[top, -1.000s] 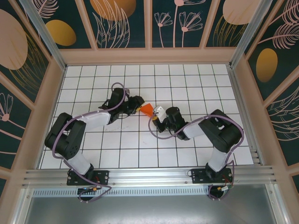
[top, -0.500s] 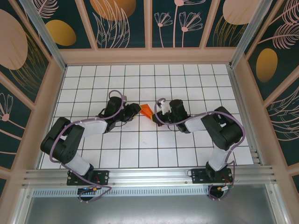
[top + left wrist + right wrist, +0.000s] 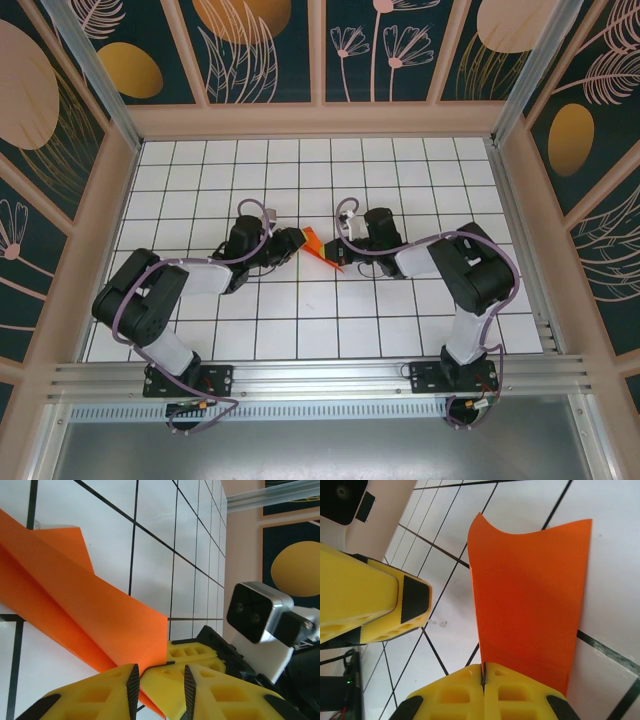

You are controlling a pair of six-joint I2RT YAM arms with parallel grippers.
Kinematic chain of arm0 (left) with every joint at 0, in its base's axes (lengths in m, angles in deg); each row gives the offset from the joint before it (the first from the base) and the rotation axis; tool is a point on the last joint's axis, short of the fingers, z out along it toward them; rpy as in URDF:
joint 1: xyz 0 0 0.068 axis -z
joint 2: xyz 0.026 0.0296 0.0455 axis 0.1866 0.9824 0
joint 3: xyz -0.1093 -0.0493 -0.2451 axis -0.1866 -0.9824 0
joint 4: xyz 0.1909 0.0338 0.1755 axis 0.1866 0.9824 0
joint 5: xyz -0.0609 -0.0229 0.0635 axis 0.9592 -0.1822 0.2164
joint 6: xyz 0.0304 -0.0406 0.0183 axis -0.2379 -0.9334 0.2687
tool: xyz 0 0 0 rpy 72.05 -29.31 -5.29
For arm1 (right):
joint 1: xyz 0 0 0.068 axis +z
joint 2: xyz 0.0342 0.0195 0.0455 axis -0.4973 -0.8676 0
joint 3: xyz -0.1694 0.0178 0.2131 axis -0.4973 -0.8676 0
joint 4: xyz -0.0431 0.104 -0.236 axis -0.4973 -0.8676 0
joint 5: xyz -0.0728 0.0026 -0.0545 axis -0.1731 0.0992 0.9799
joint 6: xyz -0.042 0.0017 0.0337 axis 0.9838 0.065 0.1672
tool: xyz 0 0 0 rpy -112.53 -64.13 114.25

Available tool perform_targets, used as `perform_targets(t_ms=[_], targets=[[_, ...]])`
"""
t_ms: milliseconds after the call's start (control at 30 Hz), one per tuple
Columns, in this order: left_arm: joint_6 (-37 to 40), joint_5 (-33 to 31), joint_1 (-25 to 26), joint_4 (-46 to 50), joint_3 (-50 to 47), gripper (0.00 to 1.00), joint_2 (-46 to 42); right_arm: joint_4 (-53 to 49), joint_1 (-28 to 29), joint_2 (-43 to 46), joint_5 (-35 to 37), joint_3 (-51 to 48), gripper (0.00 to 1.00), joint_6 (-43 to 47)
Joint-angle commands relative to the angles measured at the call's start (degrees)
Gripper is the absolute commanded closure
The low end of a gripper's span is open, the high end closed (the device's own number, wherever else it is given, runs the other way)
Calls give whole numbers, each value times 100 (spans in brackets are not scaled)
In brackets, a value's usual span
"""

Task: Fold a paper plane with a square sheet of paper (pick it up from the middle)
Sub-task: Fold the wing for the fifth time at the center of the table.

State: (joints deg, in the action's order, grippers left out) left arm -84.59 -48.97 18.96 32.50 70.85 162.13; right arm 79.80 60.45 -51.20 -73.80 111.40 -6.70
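The orange sheet of paper (image 3: 319,244) is folded into a slim, creased, pointed shape and is held just above the white tiles between the two arms. My right gripper (image 3: 483,672) is shut on its folded edge, and the paper (image 3: 530,590) fans away from the jaws. My left gripper (image 3: 160,690) is open. Its black pads (image 3: 133,687) stand either side of the right gripper's yellow fingertip, at the paper's (image 3: 100,610) corner. In the top view the left gripper (image 3: 297,241) and the right gripper (image 3: 341,252) meet tip to tip at the paper.
The white grid table (image 3: 300,320) spreads around both arms. Patterned enclosure walls (image 3: 80,150) ring it and an aluminium rail (image 3: 320,375) runs along the near edge. The right wrist's silver camera (image 3: 257,612) sits close behind the left fingers.
The right wrist has swung toward the back and turned the paper. The left gripper has shifted down to the paper's end, and its jaws have narrowed.
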Motion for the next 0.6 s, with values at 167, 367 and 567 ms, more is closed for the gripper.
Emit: perform_targets(t_ms=[167, 367, 567], targets=[[171, 196, 98, -536, 136, 70, 389, 161, -288, -318, -555, 85, 100, -887], [185, 268, 158, -614, 227, 71, 682, -37, -302, -456, -734, 170, 100, -943], [242, 384, 214, -623, 418, 71, 927, -148, -318, -627, -744, 235, 100, -1001]])
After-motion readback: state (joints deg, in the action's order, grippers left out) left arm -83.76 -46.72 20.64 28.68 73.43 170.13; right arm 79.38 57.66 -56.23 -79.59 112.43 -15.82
